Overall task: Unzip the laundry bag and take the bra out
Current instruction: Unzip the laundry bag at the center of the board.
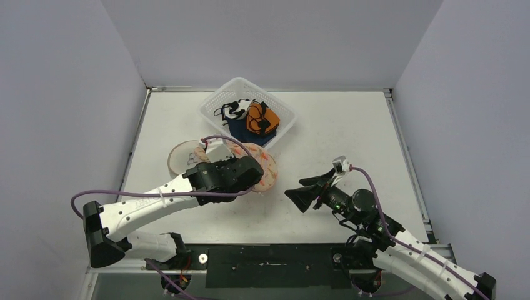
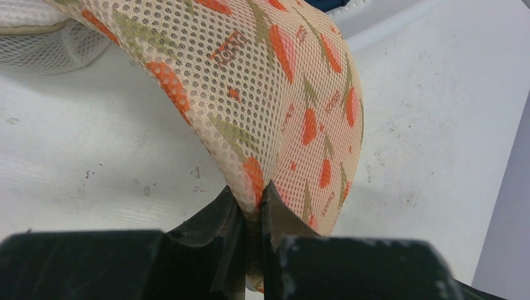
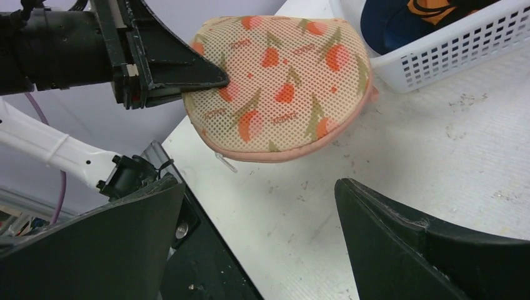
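white table (image 1: pixel 337 131) enclosed by pale walls on three sides. a white slotted basket (image 1: pixel 215 105) stands at the far centre of the table and holds dark blue, orange and black-and-white garments (image 1: pixel 253 119).

laundry bag (image 1: pixel 269 174): dome-shaped mesh pouch, cream with an orange and green print and a pink edge. it sits left of centre, just in front of the basket. in the right wrist view the pink edge looks closed along the visible part, and the zip pull (image 3: pixel 226 162) hangs from its lower edge. the bra cannot be seen through the mesh.

a round white mesh piece (image 1: pixel 181 156) with a beige rim lies just left of the bag; it cannot be told whether it belongs to the bag.

left gripper (image 2: pixel 253 201): jaws nearly together, pinching a fold of the bag mesh between the fingertips. the pinched part is held above the table.

right gripper (image 1: pixel 307 189): jaws spread wide, holding nothing. it points at the bag from the right, near it but apart from it, well above the table.
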